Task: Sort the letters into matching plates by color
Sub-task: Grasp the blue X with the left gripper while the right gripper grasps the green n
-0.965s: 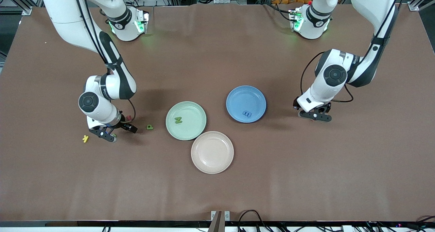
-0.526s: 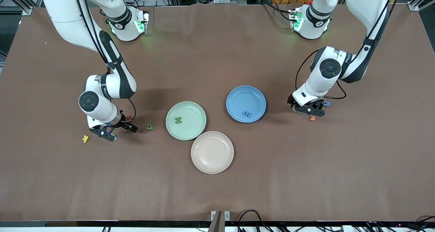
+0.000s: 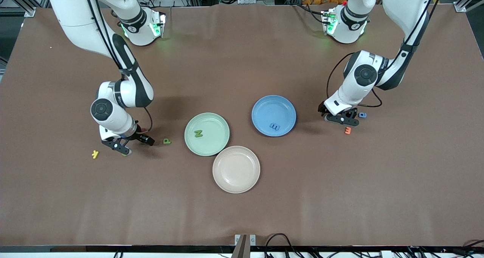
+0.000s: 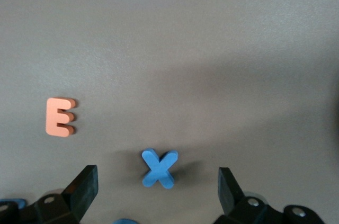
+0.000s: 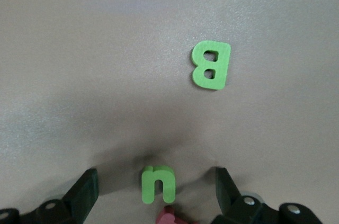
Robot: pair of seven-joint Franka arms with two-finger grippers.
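Nearest the front edge of the counter (image 3: pixel 340 197), an unused beige-pink plate (image 3: pixel 236 169) is seen. Toward the right arm's end, a yellow letter (image 3: pixel 95 154) lies just beside the right gripper (image 3: pixel 121 145), which is held low over the counter. Its jaws are apart, and a green letter n (image 5: pixel 158 184) is framed between them in the right wrist view, not yet pinched. A green letter B (image 5: pixel 211 65) lies apart from it, between that gripper and the green plate (image 3: pixel 217 144), where a green letter N (image 3: pixel 198 133) is already laid.

Toward the left arm's end, an orange letter E (image 3: pixel 348 130) lies on the counter. The blue plate (image 3: pixel 264 107) holds one blue letter (image 3: pixel 275 127).

The left gripper (image 3: pixel 342 119) has been shifted over the last second, away from the front edge and toward the blue plate, so the orange E and a small blue letter (image 3: pixel 362 115) are uncovered. Its jaws are apart, and a blue letter X (image 4: pixel 159 168) is now lined up between them. It is judged that both arms are set for a grasp, with eight letters left to sort.

The X is hidden under the gripper in the front view. A red letter (image 5: pixel 169 216) and a blue scrap (image 4: pixel 124 221) are cut off at the wrist views' edges. The shape of the letter in the blue plate cannot be made out.
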